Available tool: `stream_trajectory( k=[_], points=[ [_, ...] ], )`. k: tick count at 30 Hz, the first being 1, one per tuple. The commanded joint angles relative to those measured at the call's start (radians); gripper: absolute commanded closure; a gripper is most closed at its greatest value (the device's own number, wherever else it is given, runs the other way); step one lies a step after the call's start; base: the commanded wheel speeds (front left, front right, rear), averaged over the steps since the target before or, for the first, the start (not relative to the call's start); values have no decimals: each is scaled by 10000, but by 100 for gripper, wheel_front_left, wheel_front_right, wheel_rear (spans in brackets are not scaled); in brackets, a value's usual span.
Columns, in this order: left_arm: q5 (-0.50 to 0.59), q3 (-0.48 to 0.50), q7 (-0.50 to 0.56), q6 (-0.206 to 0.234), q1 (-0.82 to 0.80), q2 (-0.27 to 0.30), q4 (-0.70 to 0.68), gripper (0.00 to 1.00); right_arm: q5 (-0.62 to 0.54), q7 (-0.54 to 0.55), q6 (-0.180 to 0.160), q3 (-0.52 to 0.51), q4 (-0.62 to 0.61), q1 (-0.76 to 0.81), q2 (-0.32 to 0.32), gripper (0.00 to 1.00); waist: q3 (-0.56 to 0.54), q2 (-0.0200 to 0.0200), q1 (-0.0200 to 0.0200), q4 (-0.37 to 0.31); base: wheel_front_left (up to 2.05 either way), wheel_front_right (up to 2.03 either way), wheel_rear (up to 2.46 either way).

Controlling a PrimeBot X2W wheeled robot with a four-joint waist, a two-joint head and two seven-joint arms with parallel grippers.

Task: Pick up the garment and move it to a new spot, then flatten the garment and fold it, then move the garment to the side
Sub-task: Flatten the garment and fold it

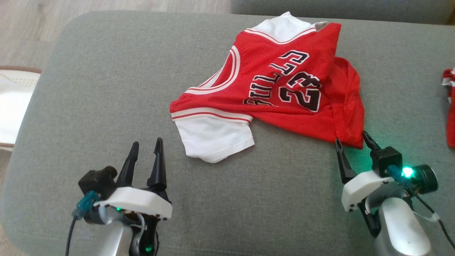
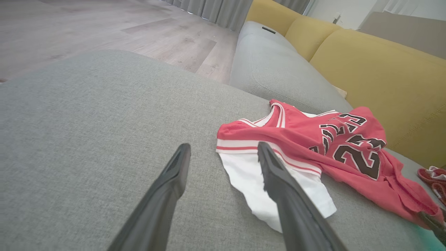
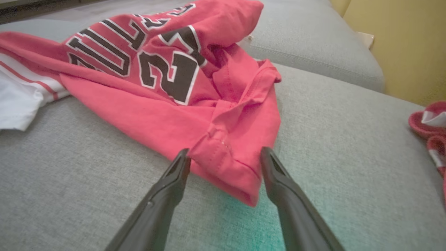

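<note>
One red jersey (image 1: 284, 106) on cushion (image 1: 106, 106); one red scrap (image 1: 450, 117) apart. Left jaws, right jaws wide open, empty.

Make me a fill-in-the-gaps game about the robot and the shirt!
The jersey on the grey cushion is mostly ____.
Its short sleeve is ____.
The big number on it is ____.
The right gripper is ____, with a finger each side of the jersey's red corner.
Missing words: red; white; 23; open.
</note>
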Motion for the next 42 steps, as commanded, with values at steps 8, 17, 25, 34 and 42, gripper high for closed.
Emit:
stream_trajectory(
  k=[8,17,25,34,42],
  points=[
    [-101,158,-122,42,-495,120,-176,0,-70,-454,-9,75,473,-886,50,0,149,0,0,106,0,0,0],
    [-127,9,-122,1,-507,120,104,0,1340,-823,-9,-105,657,-1260,61,100,78,0,0,-96,0,0,0],
    [-76,-166,-122,-97,-602,120,346,0,3291,-844,-9,-928,309,-1109,63,100,21,0,0,-461,0,0,0],
    [-117,-714,-122,-374,-895,120,1118,0,4386,-671,-9,-1443,110,-839,63,100,153,0,0,-912,0,0,0],
    [307,-495,-122,43,-1175,125,2083,0,4527,-645,-9,-1229,83,-901,64,100,286,0,0,-1147,0,0,0]
  ],
)
